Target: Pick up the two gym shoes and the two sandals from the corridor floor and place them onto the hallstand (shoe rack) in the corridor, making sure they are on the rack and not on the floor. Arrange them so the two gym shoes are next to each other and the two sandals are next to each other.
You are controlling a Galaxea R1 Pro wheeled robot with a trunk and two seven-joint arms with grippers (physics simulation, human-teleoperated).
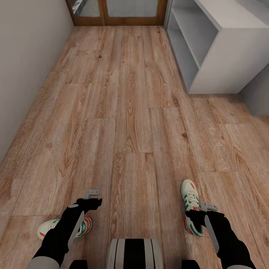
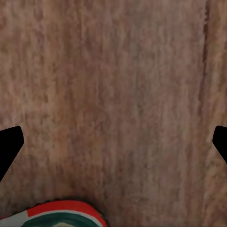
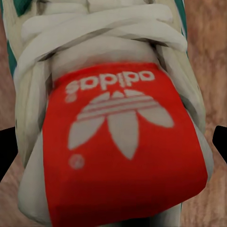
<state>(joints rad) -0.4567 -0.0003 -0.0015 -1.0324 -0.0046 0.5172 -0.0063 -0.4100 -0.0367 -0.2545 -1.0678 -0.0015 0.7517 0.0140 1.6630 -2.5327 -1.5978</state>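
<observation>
Two cream-white gym shoes with green stripes lie on the corridor floor (image 1: 127,112). The left gym shoe (image 1: 48,228) lies crosswise, partly under my left arm, and its red-orange heel (image 2: 61,215) shows at the edge of the left wrist view. My left gripper (image 1: 86,209) (image 2: 113,142) hangs open over bare planks beside that heel. The right gym shoe (image 1: 190,198) points away from me. My right gripper (image 1: 201,217) (image 3: 113,146) is open and straddles its red tongue tag (image 3: 125,142), with its dark fingertips (image 3: 7,151) on either side. The pale grey hallstand (image 1: 224,56) stands at the far right. The sandals are out of view.
A grey wall (image 1: 26,56) runs along the left. A wood-framed glass door (image 1: 116,13) closes the far end. Another grey surface (image 1: 257,93) juts out behind the hallstand. My base (image 1: 134,254) shows at the bottom edge. Open planks stretch between me and the hallstand.
</observation>
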